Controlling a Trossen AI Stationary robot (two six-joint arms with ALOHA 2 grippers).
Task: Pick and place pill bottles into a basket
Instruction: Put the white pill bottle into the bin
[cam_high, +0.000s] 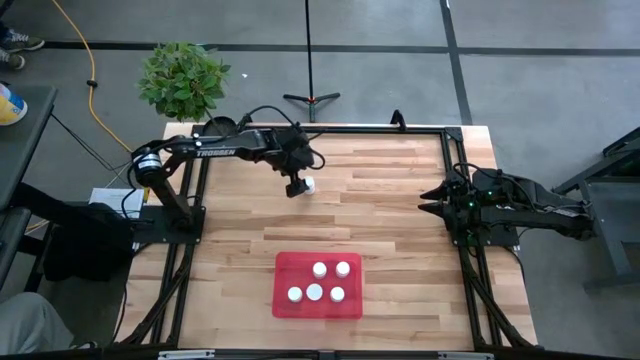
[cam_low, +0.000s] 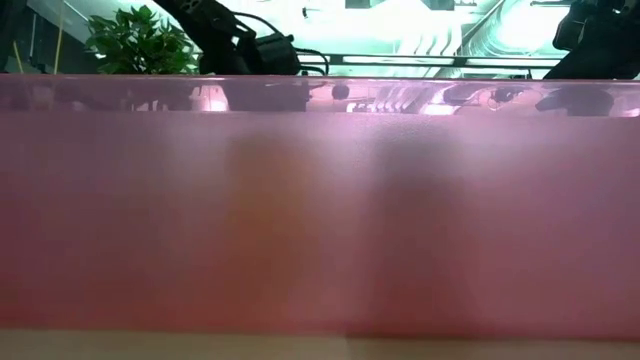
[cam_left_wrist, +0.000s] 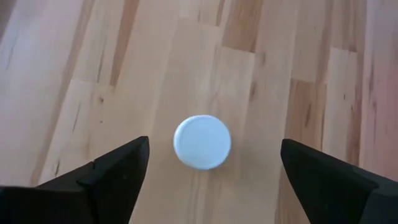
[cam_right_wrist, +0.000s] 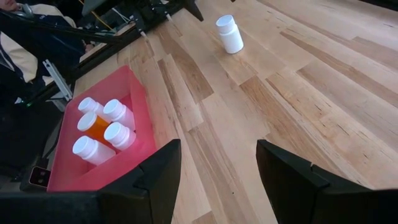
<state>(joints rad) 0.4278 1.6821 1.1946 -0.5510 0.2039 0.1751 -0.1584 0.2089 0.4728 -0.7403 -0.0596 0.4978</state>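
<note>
While hovering spread-fingered, the left gripper is straddling a pill bottle standing below it on the wooden table.

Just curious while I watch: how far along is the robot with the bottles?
Five white-capped pill bottles already stand in the shallow red tray. The open left gripper hovers over the last white bottle on the wooden table, not yet gripped. The right gripper waits aside.

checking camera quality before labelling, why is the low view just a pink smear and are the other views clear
Low view: the basket wall sits against the lens, a blurred pink haze with glare along its rim. High view: evenly lit, sharp. Left wrist view: the bottle cap is crisp between the open left end effector fingers.
</note>
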